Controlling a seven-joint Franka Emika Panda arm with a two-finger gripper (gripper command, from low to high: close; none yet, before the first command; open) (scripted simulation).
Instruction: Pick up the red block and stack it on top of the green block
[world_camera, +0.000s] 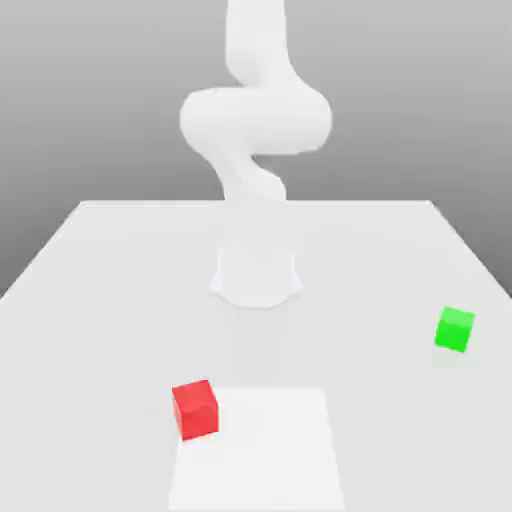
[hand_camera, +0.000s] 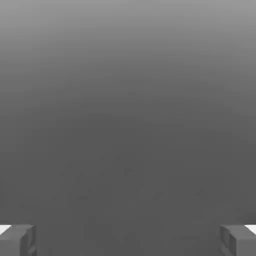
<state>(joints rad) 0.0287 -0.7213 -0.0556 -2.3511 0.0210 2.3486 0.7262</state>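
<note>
The red block sits on the white table near the front, toward the exterior view's left. The green block rests farther back on the exterior view's right, well apart from the red one. In the hand view my gripper is open: its two grey fingertips stand far apart with nothing between them, and beyond them is only plain grey background. The white arm rises from its base at the table's middle and leaves the picture's top edge.
A flat pale rectangle lies at the front of the table, right beside the red block. The table's far edge runs behind the arm's base.
</note>
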